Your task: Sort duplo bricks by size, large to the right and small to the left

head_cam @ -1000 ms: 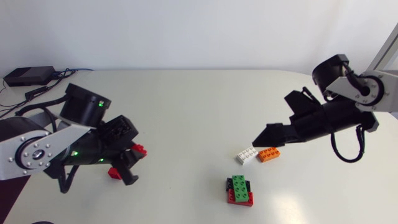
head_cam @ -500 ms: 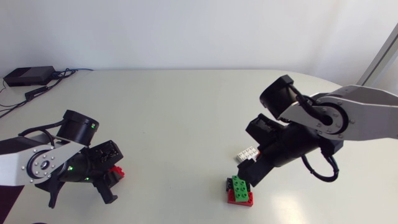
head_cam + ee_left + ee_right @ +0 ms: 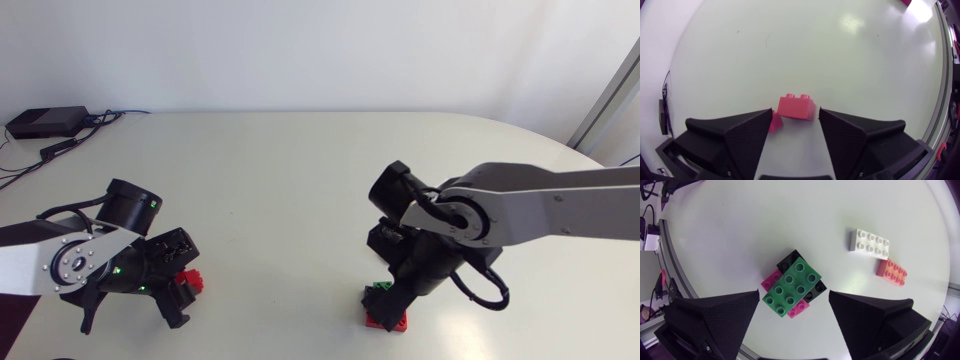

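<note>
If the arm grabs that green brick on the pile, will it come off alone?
Likely rigid and light: the green brick looks like hard plastic. It sits skewed across the black brick and pink brick, so it may lift alone; if pressed on, the pile could follow. Its smooth sides might slip.

No legible text, labels, numbers or signs in any view. Stud tops on green brick (image 3: 795, 287) and on white brick (image 3: 869, 244), well apart from it, too small to read any embossing.
</note>
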{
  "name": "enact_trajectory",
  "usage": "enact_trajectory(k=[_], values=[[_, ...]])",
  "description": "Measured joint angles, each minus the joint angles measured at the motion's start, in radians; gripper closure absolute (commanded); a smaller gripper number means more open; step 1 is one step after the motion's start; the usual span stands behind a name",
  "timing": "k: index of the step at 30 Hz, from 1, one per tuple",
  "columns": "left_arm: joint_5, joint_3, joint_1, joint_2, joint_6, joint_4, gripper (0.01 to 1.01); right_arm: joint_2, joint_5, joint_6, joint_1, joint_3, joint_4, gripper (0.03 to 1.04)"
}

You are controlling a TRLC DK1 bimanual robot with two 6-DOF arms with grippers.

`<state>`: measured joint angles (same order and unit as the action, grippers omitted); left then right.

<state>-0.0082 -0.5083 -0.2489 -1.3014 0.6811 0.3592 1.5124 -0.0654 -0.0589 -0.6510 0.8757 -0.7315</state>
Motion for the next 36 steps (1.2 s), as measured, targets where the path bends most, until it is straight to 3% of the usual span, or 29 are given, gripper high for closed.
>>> enact_trajectory(k=[9, 16, 25, 36], values=[[0.0, -0.002, -0.025, 0.051, 0.0, 0.008, 0.051, 0.069, 0.018, 0.015, -0.026, 0.004, 0.01, 0.22], [0.0, -0.018, -0.043, 0.08, -0.001, 0.023, 0.051, 0.087, 0.044, 0.018, -0.032, 0.011, 0.07, 0.57], [0.0, -0.021, -0.116, 0.099, -0.038, 0.027, 0.051, 0.048, 0.052, 0.014, 0.052, 0.01, 0.083, 0.59], [0.0, -0.036, -0.266, 0.051, -0.131, -0.031, 0.051, -0.002, 0.045, -0.125, 0.413, 0.058, 0.1, 0.59]])
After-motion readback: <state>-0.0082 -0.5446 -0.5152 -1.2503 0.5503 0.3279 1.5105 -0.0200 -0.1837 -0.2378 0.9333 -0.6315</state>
